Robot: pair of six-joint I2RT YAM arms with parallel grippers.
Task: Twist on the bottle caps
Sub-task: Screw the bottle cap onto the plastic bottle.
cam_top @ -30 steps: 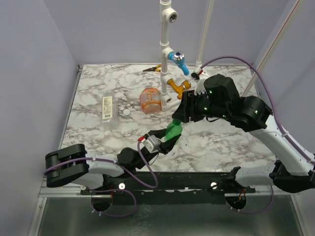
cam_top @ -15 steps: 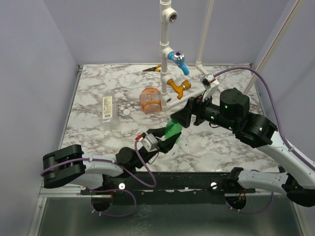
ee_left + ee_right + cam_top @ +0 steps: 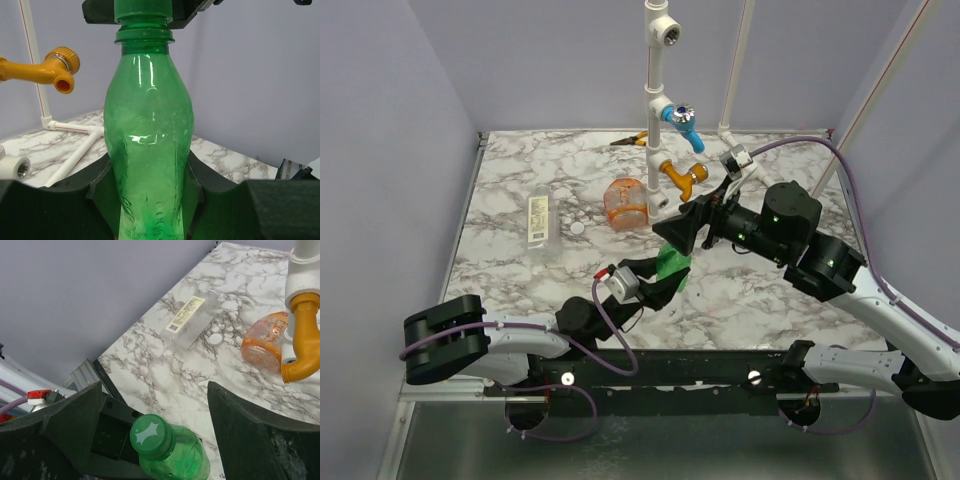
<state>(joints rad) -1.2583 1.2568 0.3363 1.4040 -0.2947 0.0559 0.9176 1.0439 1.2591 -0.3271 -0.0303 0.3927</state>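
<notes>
A slim green bottle (image 3: 150, 125) stands upright between the pads of my left gripper (image 3: 150, 200), which is shut on its lower body. The same green bottle (image 3: 671, 262) shows near the table's middle front. A dark green cap (image 3: 151, 436) sits on its neck. My right gripper (image 3: 155, 390) hovers just above that cap, open wide, with its fingers (image 3: 250, 430) apart from the cap on both sides. A white cap (image 3: 215, 338) lies loose on the table between the clear bottle (image 3: 192, 320) and the orange bottle (image 3: 265, 340), both lying on their sides.
A white pipe frame (image 3: 656, 110) rises at the back centre with a blue tap (image 3: 682, 122) and an orange tap (image 3: 682, 177). Pliers (image 3: 630, 140) lie at the back edge. The orange bottle (image 3: 625, 203) rests against the frame's foot.
My right gripper has opened and let go of the green cap, which stays on the bottle. Its wrist has turned and drawn back a little. The left gripper still holds the bottle.
</notes>
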